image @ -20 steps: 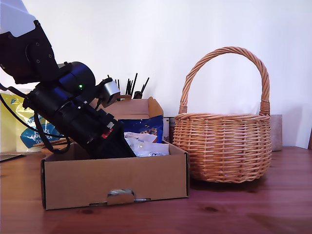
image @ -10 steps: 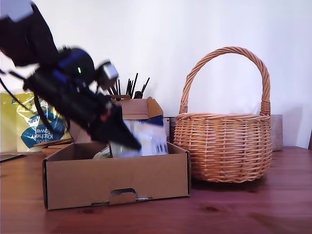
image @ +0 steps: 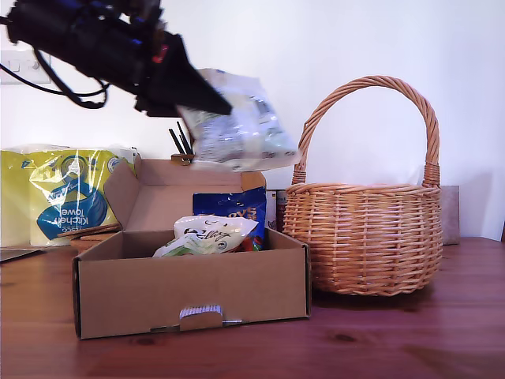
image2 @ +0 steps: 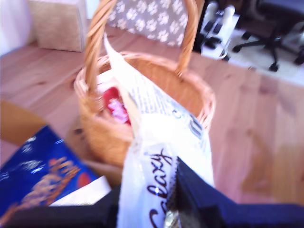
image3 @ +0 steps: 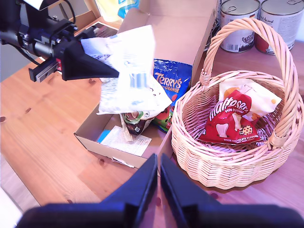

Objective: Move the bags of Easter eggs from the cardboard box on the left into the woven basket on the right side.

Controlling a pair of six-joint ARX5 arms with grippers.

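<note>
Galaxy bag (image: pixel 241 130) hanging in the air, gripped at one end by the fingers of my first gripper (image: pixel 213 106). In the exterior view, at 12 o'clock over the cardboard box (image: pixel 189 292), apart from it. Woven basket (image: pixel 363 237) at 3 o'clock of the box, on the worktop (image: pixel 394 339), its handle just beside the bag. Blue Terry's bag (image: pixel 233 207) and one pale bag (image: pixel 207 234) inside the box. Red Maltesers bag (image3: pixel 232 118) inside the basket. Fingers of my second gripper (image3: pixel 159 164) nearly together, holding nothing.
</note>
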